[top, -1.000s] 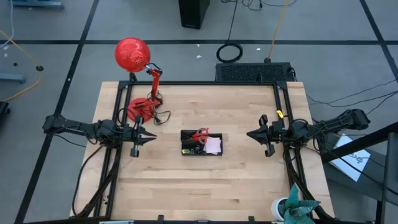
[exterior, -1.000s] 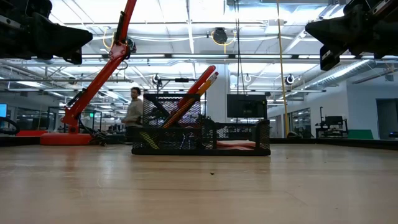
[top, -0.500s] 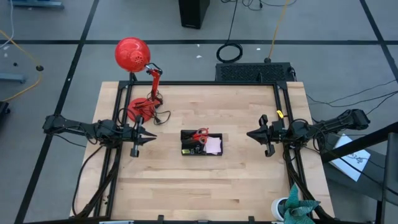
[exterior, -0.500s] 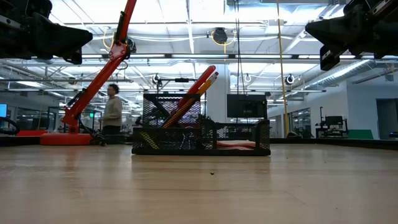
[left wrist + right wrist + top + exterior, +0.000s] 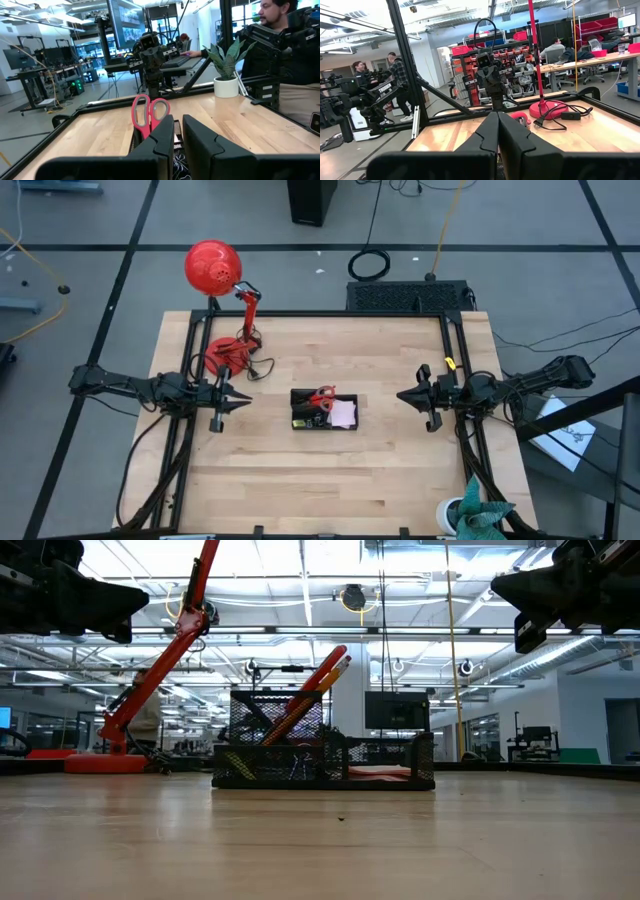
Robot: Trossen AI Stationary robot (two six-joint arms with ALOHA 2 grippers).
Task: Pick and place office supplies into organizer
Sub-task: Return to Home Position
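Note:
The black mesh organizer (image 5: 323, 410) stands on the middle of the table. Red-handled scissors (image 5: 149, 112) and orange pencils (image 5: 338, 668) stand tilted in its taller compartment. A pale sticky-note pad (image 5: 343, 413) and a yellow-green piece (image 5: 300, 421) lie in its low compartments. My left gripper (image 5: 247, 406) hangs above the table to the organizer's left, pointing at it, with a narrow gap between its fingers (image 5: 162, 135). My right gripper (image 5: 402, 396) hangs to the organizer's right, also pointing at it, shut and holding nothing. In the low view both grippers are well above the tabletop.
A red desk lamp stands on its round base (image 5: 228, 358) at the far left, its head (image 5: 212, 266) beyond the table edge. A potted plant (image 5: 465, 515) sits at the near right corner. Black frame rails (image 5: 190, 360) run along both sides. A person (image 5: 295, 50) sits beyond the right side.
Neither arm nor any thing on the table has moved. In the low view, a person in the room far behind the table has walked toward the left and gone behind the lamp's arm.

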